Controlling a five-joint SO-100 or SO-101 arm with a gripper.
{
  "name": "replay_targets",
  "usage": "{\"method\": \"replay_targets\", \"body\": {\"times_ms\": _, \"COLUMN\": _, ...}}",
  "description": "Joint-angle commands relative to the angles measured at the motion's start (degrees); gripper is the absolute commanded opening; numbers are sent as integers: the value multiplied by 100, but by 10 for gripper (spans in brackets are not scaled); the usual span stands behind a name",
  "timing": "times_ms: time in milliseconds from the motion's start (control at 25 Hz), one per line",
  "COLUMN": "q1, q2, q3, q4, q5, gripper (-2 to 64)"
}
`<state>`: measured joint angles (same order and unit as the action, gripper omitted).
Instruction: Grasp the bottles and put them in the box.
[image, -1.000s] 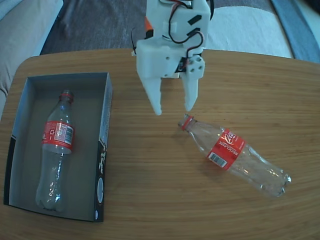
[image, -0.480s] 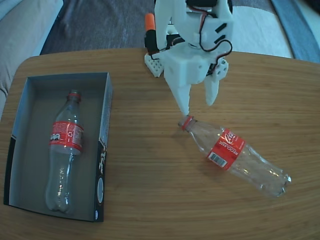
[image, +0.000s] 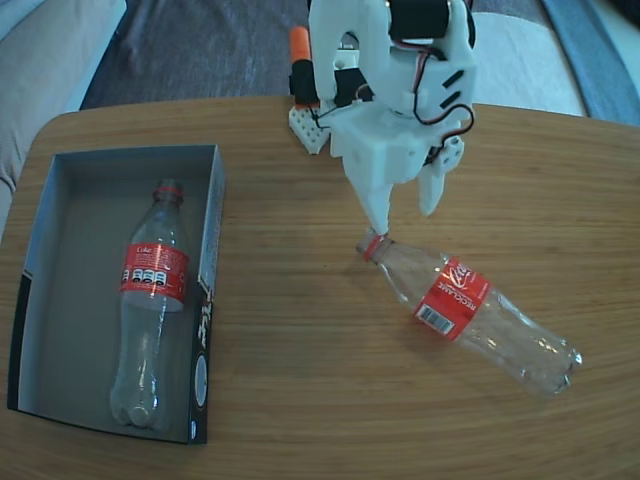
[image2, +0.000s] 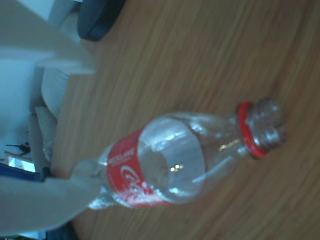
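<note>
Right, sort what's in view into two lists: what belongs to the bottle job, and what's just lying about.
Part of the job:
- bottle on the table, lying loose
- bottle in the box
- box
- pincer, open above the loose bottle's neck

Just there:
- wooden table
- round black object at the table's edge
- grey cushion at top left of the fixed view

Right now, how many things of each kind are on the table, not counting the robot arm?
Bottles: 2, one lying inside the box and one lying on the bare table, near the open tool.
Boxes: 1, the cardboard box at the left in the fixed view.
Total: 4, with the round black object at the table's edge.
</note>
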<state>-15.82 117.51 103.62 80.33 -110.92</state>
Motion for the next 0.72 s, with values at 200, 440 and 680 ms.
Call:
{"method": "replay_targets", "body": {"times_ms": 200, "q1": 18, "q2": 53, "q3": 554, "q4": -756, "q5": 35, "gripper": 245}}
{"method": "replay_targets", "body": {"times_ms": 440, "q1": -18, "q2": 123, "q3": 1037, "q4": -1257, "q5": 35, "gripper": 309}}
{"method": "replay_targets", "body": {"times_ms": 680, "q1": -272, "q2": 44, "q3": 1222, "q4": -1564, "q5": 26, "gripper": 306}}
